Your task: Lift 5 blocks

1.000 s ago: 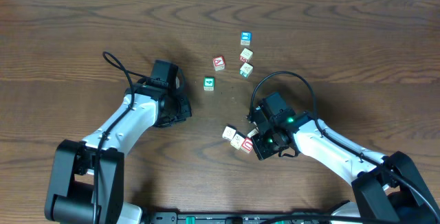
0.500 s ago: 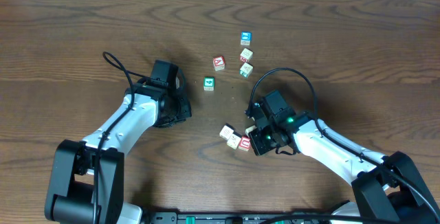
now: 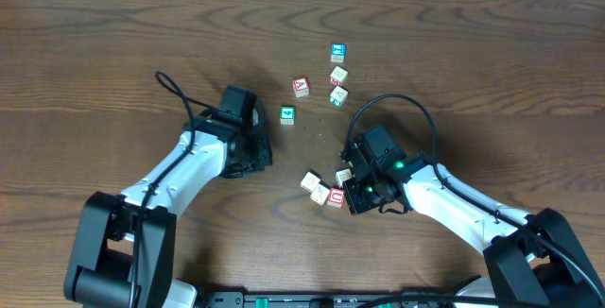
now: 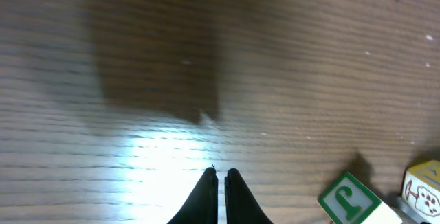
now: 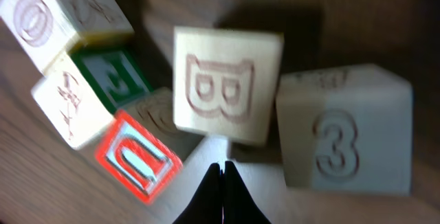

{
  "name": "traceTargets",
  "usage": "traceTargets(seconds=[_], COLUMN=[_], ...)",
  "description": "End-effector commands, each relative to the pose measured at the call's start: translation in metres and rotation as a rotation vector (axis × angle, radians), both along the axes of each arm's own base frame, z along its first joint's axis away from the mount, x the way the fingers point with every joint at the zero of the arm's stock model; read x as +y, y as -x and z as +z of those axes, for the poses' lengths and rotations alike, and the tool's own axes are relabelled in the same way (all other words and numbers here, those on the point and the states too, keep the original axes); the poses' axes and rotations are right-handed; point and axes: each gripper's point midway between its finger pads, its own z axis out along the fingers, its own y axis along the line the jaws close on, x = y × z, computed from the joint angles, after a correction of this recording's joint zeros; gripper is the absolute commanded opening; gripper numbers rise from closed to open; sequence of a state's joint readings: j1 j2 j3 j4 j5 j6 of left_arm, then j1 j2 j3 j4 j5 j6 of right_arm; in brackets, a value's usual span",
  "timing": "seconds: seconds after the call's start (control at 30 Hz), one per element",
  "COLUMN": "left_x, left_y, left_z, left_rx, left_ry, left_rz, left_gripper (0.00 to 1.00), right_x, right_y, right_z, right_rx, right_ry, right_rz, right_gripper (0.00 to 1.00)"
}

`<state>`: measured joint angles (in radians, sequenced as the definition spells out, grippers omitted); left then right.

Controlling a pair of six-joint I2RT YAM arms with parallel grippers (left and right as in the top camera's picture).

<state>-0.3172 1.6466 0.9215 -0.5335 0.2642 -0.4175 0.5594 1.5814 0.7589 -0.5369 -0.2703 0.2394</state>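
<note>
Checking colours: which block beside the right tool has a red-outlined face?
The red-framed block, lower left in the right wrist view; the B block and 3 block are plain pale.

1. "B" cube point(image 5: 223, 86): cream, letter face up, cluster centre.
2. "3" cube point(image 5: 344, 135): cream, just right of it.
3. Red-outlined cube point(image 5: 137, 159): tilted, lower left.
4. Green-sided cube point(image 5: 69, 107): cream, left.
5. Circled-mark cube point(image 5: 58, 14): cream, upper left.

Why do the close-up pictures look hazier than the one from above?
Left wrist view: white glare on the dark wooden table ahead of the left end effector, a soft shadow above it. Right wrist view: the pale wooden cube carved with a B looks smeared, likely too close to focus. Overhead view: evenly lit and sharp.
</note>
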Motion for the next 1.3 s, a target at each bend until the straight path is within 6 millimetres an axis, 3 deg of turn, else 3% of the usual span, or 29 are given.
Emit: traceTargets(seconds=[0.0, 0.3, 0.7, 0.87, 1.27], left_x=[-0.007, -0.016, -0.043, -0.051, -0.063], left_y=[0.006, 0.010, 0.026, 0.030, 0.040], left_z=[0.003, 0.003, 0.003, 0.003, 0.003], left_rx=[-0.005, -0.004, -0.006, -0.007, -0.006], left_ry=[0.007, 0.008, 0.012, 0.013, 0.013], left_rz=[-0.038, -0.068, -0.167, -0.194, -0.243], left_gripper=[0.07, 0.08, 0.08, 0.08, 0.08], right_x=[-0.001, 0.008, 0.013, 0.029, 0.033], right_y=[0.001, 0.014, 0.008, 0.009, 0.003], right_z=[0.000, 0.003, 0.005, 0.013, 0.015], right_rx=[0.015, 0.090, 0.120, 0.152, 0.132], right_ry=[0.017, -0.045, -0.069, -0.160, -0.181], right_rz=[-0.014, -0.022, -0.167, -0.164, -0.170], right_gripper=[0.01, 0.01, 0.01, 0.01, 0.01])
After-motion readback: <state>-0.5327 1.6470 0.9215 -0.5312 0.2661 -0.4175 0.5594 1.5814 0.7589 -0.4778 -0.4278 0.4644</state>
